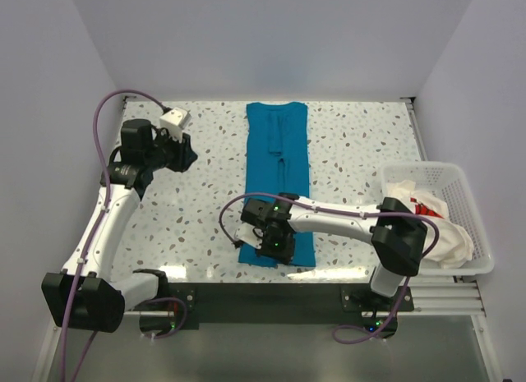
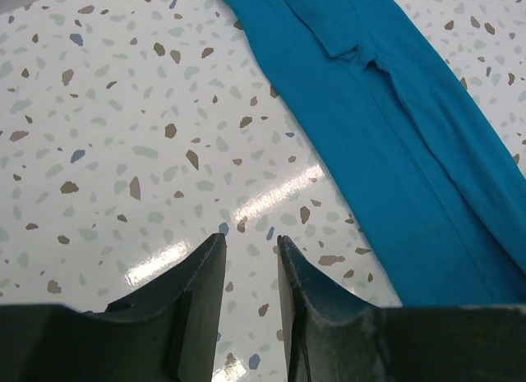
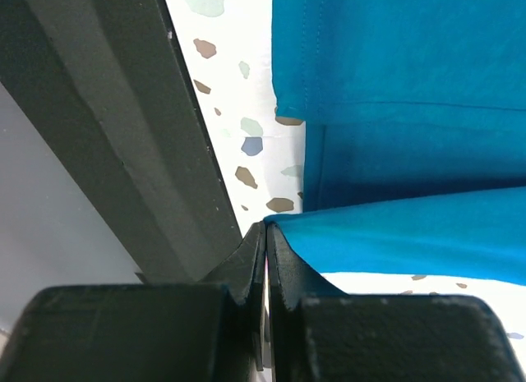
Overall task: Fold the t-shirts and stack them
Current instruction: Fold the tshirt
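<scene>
The teal-blue t-shirt [image 1: 278,160] lies folded into a long narrow strip down the middle of the speckled table. My right gripper [image 1: 275,244] is at the shirt's near end, shut on a lifted edge of the cloth. In the right wrist view the teal cloth [image 3: 394,62] runs out to the right from the closed tips of the gripper [image 3: 265,226]. My left gripper [image 1: 187,152] is open and empty above the table, left of the shirt [image 2: 411,152]; in the left wrist view bare table shows between its tips [image 2: 251,238]. The white t-shirt with red marks [image 1: 427,214] lies crumpled in the basket.
A white mesh basket [image 1: 472,203] stands at the table's right edge. The table's black front rail [image 1: 271,287] runs close beside the right gripper and also shows in the right wrist view [image 3: 123,111]. White walls close in the left, far and right sides.
</scene>
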`<state>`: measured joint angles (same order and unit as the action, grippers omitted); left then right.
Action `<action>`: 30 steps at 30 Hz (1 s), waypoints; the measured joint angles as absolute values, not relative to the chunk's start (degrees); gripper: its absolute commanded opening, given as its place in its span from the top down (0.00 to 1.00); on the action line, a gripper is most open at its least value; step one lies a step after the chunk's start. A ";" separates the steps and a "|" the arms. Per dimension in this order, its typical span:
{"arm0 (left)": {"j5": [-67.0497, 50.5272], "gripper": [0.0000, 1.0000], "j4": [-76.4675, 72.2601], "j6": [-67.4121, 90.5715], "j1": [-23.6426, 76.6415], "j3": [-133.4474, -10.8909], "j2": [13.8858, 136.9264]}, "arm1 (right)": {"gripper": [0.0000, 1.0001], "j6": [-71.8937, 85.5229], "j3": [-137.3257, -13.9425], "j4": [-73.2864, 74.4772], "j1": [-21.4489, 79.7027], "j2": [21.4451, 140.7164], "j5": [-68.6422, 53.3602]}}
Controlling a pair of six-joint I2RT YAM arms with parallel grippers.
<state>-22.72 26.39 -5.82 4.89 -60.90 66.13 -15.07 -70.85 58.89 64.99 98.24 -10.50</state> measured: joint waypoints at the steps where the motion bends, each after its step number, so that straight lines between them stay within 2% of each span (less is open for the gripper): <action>1: -22.81 0.62 26.44 -5.82 4.89 -60.90 66.13 | 1.00 -15.07 -70.61 58.57 64.97 98.35 -10.59; 3: -22.98 0.61 26.61 -5.80 4.89 -60.90 66.13 | 0.90 -15.05 -69.80 57.91 64.99 98.89 -10.68; 4: -23.09 0.59 26.74 -5.80 4.89 -60.90 66.13 | 0.82 -15.00 -69.34 57.49 64.99 99.37 -10.74; 5: -23.29 0.59 26.89 -5.80 4.89 -60.90 66.13 | 0.68 -15.03 -68.82 57.06 64.97 99.88 -10.92; 9: -24.12 0.48 27.81 -5.98 4.89 -60.90 66.13 | 0.49 -15.18 -67.61 56.58 64.99 100.88 -11.53; 10: -24.49 0.45 28.16 -6.28 4.89 -60.90 66.13 | 0.47 -15.18 -67.64 56.51 64.99 100.62 -11.53; 14: -27.64 0.40 30.20 -9.32 4.89 -60.90 66.28 | 0.39 -16.86 -67.70 56.42 64.29 95.88 -11.51; 17: -32.47 0.39 33.12 -15.68 4.89 -60.77 66.83 | 0.39 -21.06 -67.13 56.05 60.69 86.28 -11.97; 20: -38.44 0.39 35.33 -25.39 4.91 -58.13 66.13 | 0.45 -27.90 -63.81 54.61 53.39 74.22 -12.47; 24: -42.52 0.43 38.33 -39.81 8.14 -48.34 60.95 | 0.52 -40.42 -54.46 53.71 46.30 60.58 -12.16; 26: -43.40 0.47 39.86 -47.64 14.72 -41.45 56.99 | 0.56 -47.20 -48.77 54.96 46.15 57.34 -13.37; 30: -40.99 0.50 36.32 -50.15 26.17 -33.43 52.62 | 0.59 -48.66 -48.49 55.64 46.59 63.22 -18.28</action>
